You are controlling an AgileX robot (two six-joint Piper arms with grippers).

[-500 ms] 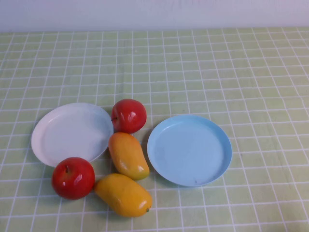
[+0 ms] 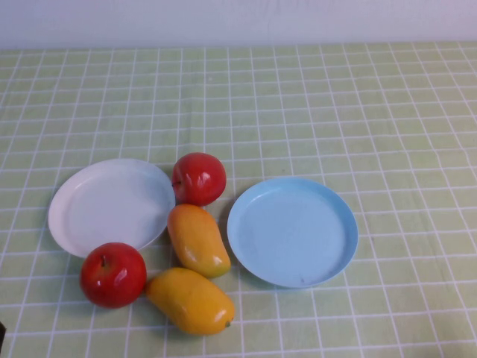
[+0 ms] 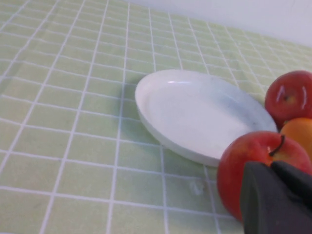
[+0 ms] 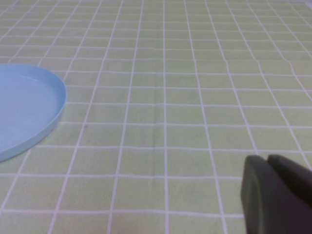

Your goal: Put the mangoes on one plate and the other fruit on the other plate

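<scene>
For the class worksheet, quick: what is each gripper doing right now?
Left gripper: shut, holding nothing, just short of the near apple.
Right gripper: shut, empty, over bare tablecloth.

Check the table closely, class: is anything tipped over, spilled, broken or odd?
Nothing stands out. The white plate and light blue plate lie flat and empty; two apples and two mangoes rest intact on the cloth beside them. The left gripper is beside the nearer apple, the right gripper over bare cloth; both are shut.

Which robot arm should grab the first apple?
Probably the left. The left pincer sits right by the near apple, beside the white plate. The right pincer faces only bare cloth past the blue plate.
</scene>
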